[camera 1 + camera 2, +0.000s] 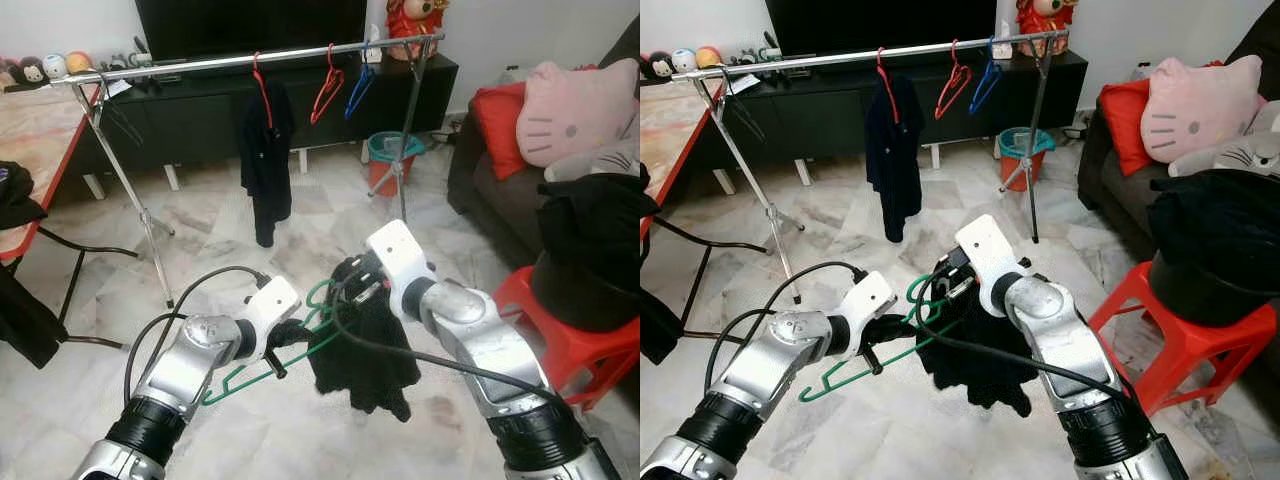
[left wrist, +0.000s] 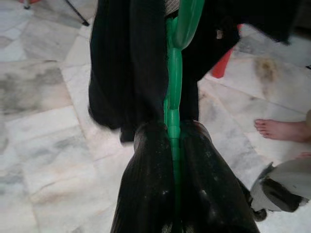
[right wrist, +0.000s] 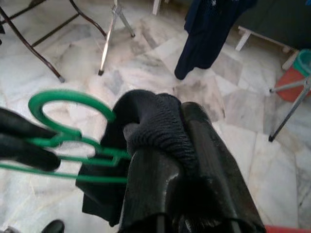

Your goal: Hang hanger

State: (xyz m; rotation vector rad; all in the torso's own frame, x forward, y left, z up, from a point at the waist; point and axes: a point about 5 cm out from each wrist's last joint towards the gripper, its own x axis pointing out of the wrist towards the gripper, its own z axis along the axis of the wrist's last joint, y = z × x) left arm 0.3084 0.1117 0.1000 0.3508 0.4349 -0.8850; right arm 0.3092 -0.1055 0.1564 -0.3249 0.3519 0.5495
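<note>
A green plastic hanger (image 1: 262, 365) hangs low in front of me, with my left gripper (image 1: 292, 335) shut on its frame near the hook (image 3: 68, 104). My right gripper (image 1: 352, 280) is shut on a black knitted garment (image 1: 365, 350), which droops beside and partly over the hanger. In the left wrist view the green hanger (image 2: 173, 97) runs between the two black fingers (image 2: 150, 194). The right wrist view has the black garment (image 3: 155, 121) bunched between that gripper's fingers. A silver clothes rail (image 1: 250, 60) stands across the room ahead.
On the rail hang a dark garment (image 1: 265, 150) on a red hanger, an empty red hanger (image 1: 326, 90) and a blue one (image 1: 358, 88). A red stool (image 1: 560, 330) with black clothes and a sofa stand right. A table (image 1: 40, 140) is left. A person's bare foot (image 2: 282, 130) is close by.
</note>
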